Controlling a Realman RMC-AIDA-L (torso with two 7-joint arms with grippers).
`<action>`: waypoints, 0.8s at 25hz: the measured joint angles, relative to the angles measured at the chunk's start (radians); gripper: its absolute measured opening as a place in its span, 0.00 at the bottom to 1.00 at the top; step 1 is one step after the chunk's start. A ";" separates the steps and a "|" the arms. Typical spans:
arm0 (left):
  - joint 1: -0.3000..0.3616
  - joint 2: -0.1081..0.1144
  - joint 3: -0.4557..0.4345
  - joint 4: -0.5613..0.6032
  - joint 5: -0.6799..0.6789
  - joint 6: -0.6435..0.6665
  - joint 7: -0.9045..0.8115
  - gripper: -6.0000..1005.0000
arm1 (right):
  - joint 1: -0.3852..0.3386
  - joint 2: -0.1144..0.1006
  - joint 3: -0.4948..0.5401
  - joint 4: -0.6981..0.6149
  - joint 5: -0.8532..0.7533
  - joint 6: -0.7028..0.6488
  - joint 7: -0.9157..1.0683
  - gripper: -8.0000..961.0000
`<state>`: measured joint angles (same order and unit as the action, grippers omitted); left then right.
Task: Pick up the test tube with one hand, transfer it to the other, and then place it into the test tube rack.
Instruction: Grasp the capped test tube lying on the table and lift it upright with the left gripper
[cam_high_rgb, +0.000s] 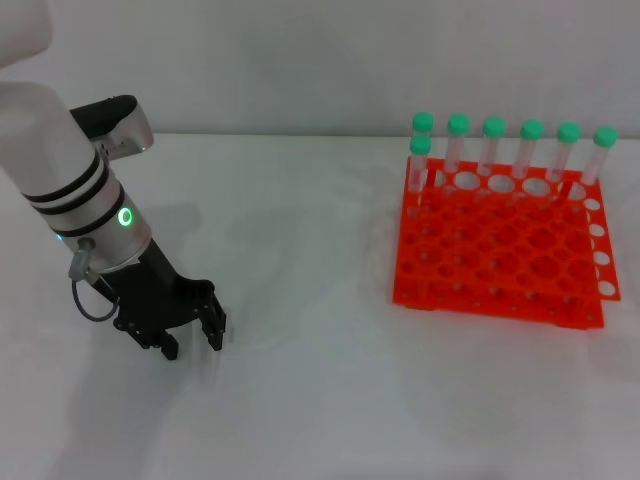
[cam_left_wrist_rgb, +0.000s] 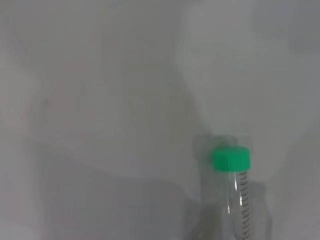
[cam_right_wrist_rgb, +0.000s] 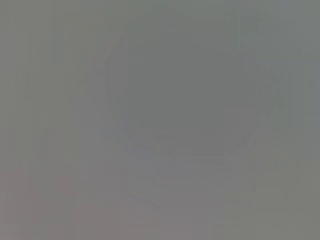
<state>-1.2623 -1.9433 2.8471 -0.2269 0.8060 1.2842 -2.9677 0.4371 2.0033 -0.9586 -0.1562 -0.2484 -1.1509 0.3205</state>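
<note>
Left gripper (cam_high_rgb: 190, 338), black and multi-fingered on a silver-white arm with a green light: angled down to the white table (cam_high_rgb: 320, 400), well to the left of the bright orange-red plastic test tube rack (cam_high_rgb: 500, 250); its fingers are partly open. Slim clear plastic test tube with round green cap (cam_left_wrist_rgb: 235, 190): seen only in the left wrist view, close under that gripper; not held. Right gripper: not visible.

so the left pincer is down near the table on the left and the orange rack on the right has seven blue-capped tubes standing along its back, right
Nearly. The caps are green, not blue, as the head view shows. The rest holds: the left pincer is low over the table on the left, and the orange rack on the right has seven capped tubes standing along its back.
</note>
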 joint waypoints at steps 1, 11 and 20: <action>-0.001 -0.001 0.000 0.000 0.000 -0.003 0.001 0.58 | 0.000 0.000 0.000 0.000 0.000 0.000 0.000 0.91; -0.003 -0.003 0.000 0.000 0.001 -0.017 0.002 0.55 | 0.005 0.000 0.011 0.000 0.000 0.001 0.000 0.91; 0.001 -0.003 0.000 0.019 -0.005 -0.024 0.016 0.34 | 0.005 0.000 0.012 0.000 0.000 0.002 0.000 0.91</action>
<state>-1.2612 -1.9466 2.8471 -0.2076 0.8009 1.2605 -2.9521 0.4420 2.0034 -0.9465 -0.1566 -0.2485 -1.1488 0.3206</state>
